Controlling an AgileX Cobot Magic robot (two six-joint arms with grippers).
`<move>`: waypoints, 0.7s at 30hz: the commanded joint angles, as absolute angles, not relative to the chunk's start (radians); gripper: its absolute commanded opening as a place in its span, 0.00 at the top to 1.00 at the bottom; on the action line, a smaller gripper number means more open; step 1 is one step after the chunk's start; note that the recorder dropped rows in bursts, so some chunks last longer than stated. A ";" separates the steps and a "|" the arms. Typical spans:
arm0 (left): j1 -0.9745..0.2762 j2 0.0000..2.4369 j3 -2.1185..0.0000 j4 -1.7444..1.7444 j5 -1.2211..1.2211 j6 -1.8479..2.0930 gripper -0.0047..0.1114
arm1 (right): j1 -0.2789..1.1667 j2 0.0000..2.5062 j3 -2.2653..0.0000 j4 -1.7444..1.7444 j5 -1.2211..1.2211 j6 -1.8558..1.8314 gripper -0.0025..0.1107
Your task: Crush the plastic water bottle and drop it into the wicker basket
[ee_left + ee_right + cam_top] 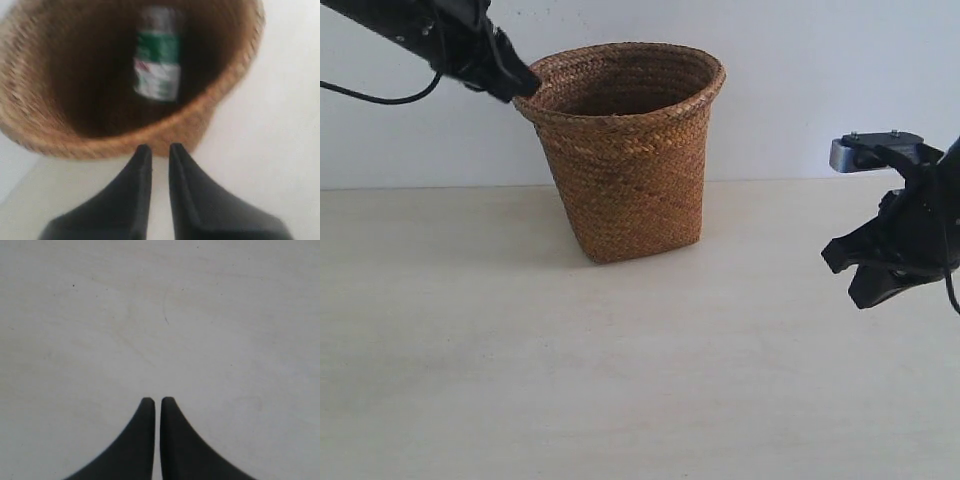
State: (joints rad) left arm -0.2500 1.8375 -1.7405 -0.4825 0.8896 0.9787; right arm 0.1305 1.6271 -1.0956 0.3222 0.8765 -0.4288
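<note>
My left pincer point(523, 84) hangs just beside the rim of the wicker basket point(625, 150), tips drawn almost together, clenched on nothing. The plastic water bottle point(157, 65) lies down inside the basket, blurred. My right pincer point(157, 401), clenched and empty-handed too, hovers over the table point(620, 380), well apart from the basket.

The wicker basket point(625, 150) stands on the table point(620, 380), toward the back, slightly left of centre. The plastic water bottle point(157, 60) is inside it. Your left fingers point(515, 78) hang at the basket's left rim. Your right fingers point(140, 440) hang over the table, far right, well apart from the basket.
</note>
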 commanded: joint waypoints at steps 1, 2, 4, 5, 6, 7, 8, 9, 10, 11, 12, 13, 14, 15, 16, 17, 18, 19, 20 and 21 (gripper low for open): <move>-0.250 1.794 -1.744 -0.350 1.142 0.820 0.92 | 0.132 1.616 -1.094 0.309 0.864 -0.447 0.98; -0.250 1.791 -1.744 -0.338 1.181 0.788 0.92 | 0.132 1.616 -1.099 0.294 0.878 -0.447 0.98; -0.250 1.787 -1.744 -0.332 1.221 0.734 0.92 | 0.132 1.616 -1.114 0.245 0.929 -0.447 0.98; -0.250 1.787 -1.744 -0.332 1.221 0.714 0.92 | 0.132 1.616 -1.125 0.211 0.969 -0.443 0.98; -0.250 1.780 -1.734 -0.308 1.221 0.644 0.92 | 0.132 1.616 -1.148 0.144 1.044 -0.411 0.98; -0.250 1.768 -1.717 -0.279 1.221 0.577 0.92 | 0.125 1.616 -1.163 0.092 1.099 -0.355 0.98; -0.250 1.755 -1.700 -0.253 1.221 0.520 0.92 | 0.111 1.616 -1.168 0.064 1.130 -0.316 0.98; -0.250 1.731 -1.675 -0.210 1.221 0.470 0.92 | 0.085 1.612 -1.168 0.046 1.150 -0.284 0.98; -0.250 1.708 -1.649 -0.190 1.221 0.441 0.92 | 0.052 1.607 -1.168 0.046 1.163 -0.276 0.98; -0.250 1.682 -1.620 -0.183 1.221 0.441 0.92 | 0.012 1.593 -1.168 0.048 1.170 -0.264 0.98; -0.250 1.653 -1.588 -0.181 1.221 0.441 0.92 | -0.017 1.578 -1.166 0.048 1.168 -0.259 0.98; -0.250 1.618 -1.550 -0.181 1.221 0.436 0.92 | -0.047 1.552 -1.158 0.048 1.146 -0.249 0.98; -0.250 1.590 -1.517 -0.181 1.221 0.420 0.92 | -0.073 1.517 -1.143 0.048 1.115 -0.243 0.98; -0.250 1.543 -1.458 -0.181 1.217 0.396 0.92 | -0.090 1.464 -1.110 0.046 1.040 -0.243 0.98; -0.250 1.500 -1.402 -0.181 1.156 0.383 0.92 | -0.099 1.414 -1.076 0.041 0.971 -0.243 0.98; -0.250 1.472 -1.369 -0.181 1.128 0.375 0.92 | -0.098 1.380 -1.055 0.041 0.927 -0.243 0.98; -0.250 1.444 -1.337 -0.178 1.094 0.373 0.92 | -0.098 1.344 -1.033 0.041 0.882 -0.240 0.98; -0.250 1.415 -1.306 -0.172 1.061 0.370 0.92 | -0.098 1.309 -1.012 0.041 0.839 -0.235 0.98; -0.250 1.392 -1.281 -0.168 1.036 0.368 0.92 | -0.098 1.280 -0.996 0.041 0.807 -0.233 0.98; -0.250 1.361 -1.250 -0.163 1.004 0.368 0.92 | -0.098 1.242 -0.974 0.048 0.768 -0.233 0.98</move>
